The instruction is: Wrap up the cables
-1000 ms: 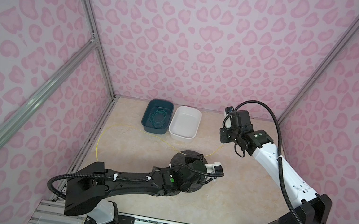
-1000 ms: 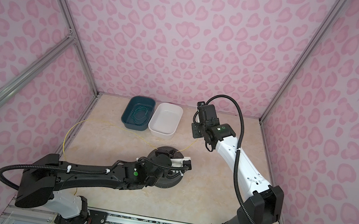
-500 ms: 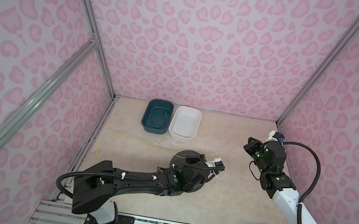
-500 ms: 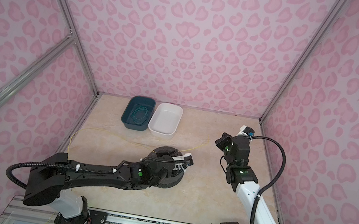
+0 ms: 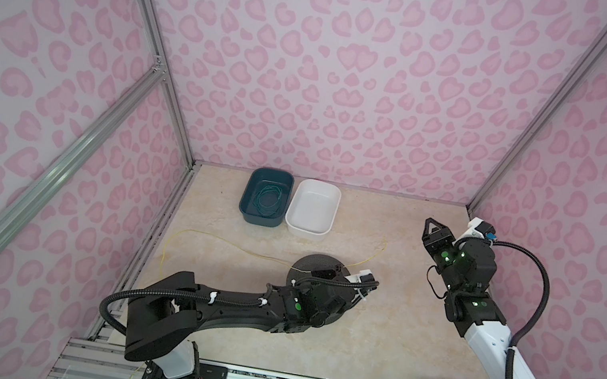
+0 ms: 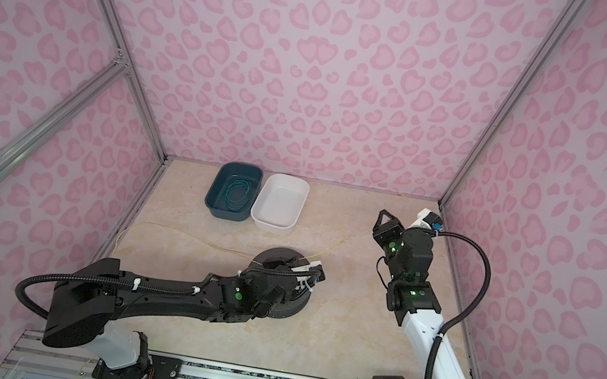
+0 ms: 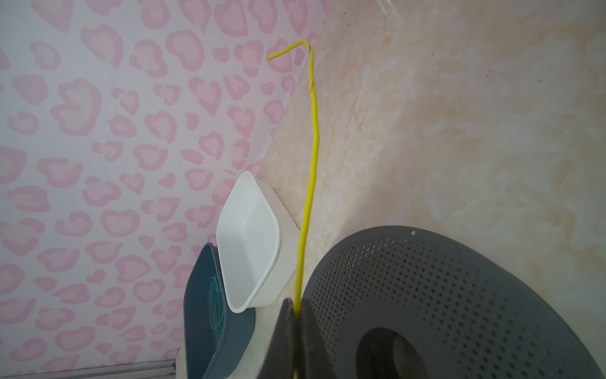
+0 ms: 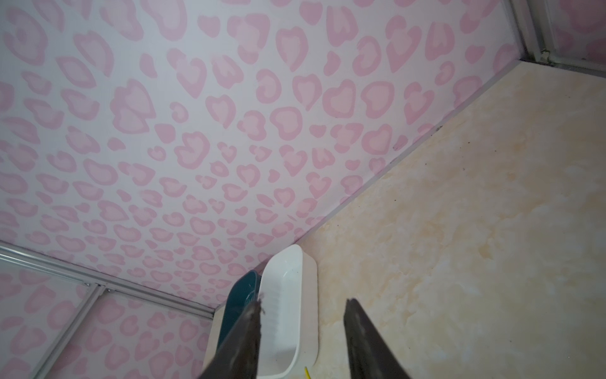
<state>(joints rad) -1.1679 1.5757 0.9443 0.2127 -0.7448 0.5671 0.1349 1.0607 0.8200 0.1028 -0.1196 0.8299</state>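
Left wrist view: my left hand (image 7: 294, 305) is clamped on the yellow cable (image 7: 311, 164) beside the perforated disc (image 7: 459, 295), mid-counter (image 5: 372, 337), anchoring it for winding. My right hand (image 8: 305, 306), parted and empty, hovers near the right edge, I judge ready for the tail.

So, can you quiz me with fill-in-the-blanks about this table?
The thin flexible wire pinched in the left tool is ___ in colour.
Of the dark teal plastic tub and the white plastic tub, the coiled green cable lies in the ___ one.
The right tool, holding nothing, is ___.
Missing: yellow; dark teal; open.
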